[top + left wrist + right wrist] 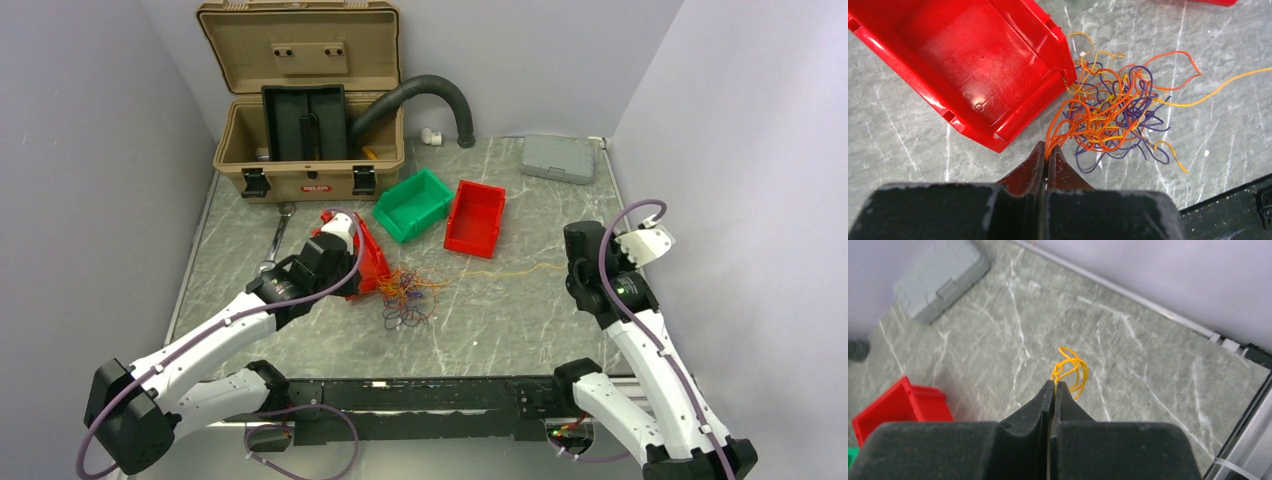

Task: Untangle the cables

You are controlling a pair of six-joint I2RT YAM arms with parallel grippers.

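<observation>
The cables [405, 295] lie as a loose tangle of orange, yellow and dark purple strands at the table's middle, beside a tipped red bin [372, 262]. In the left wrist view the tangle [1113, 112] spreads just ahead of my left gripper [1047, 150], which is shut on orange strands at the tangle's near edge. One yellow strand [510, 268] runs right from the tangle toward my right gripper [577, 262]. My right gripper [1054, 385] is shut on that yellow cable; its curled end [1072, 371] pokes out past the fingertips.
A green bin [413, 203] and a second red bin [475, 216] stand behind the tangle. An open tan toolbox [305, 120] with a black hose [440, 95] is at the back left. A grey case [558, 158] lies back right, a wrench [276, 236] at left.
</observation>
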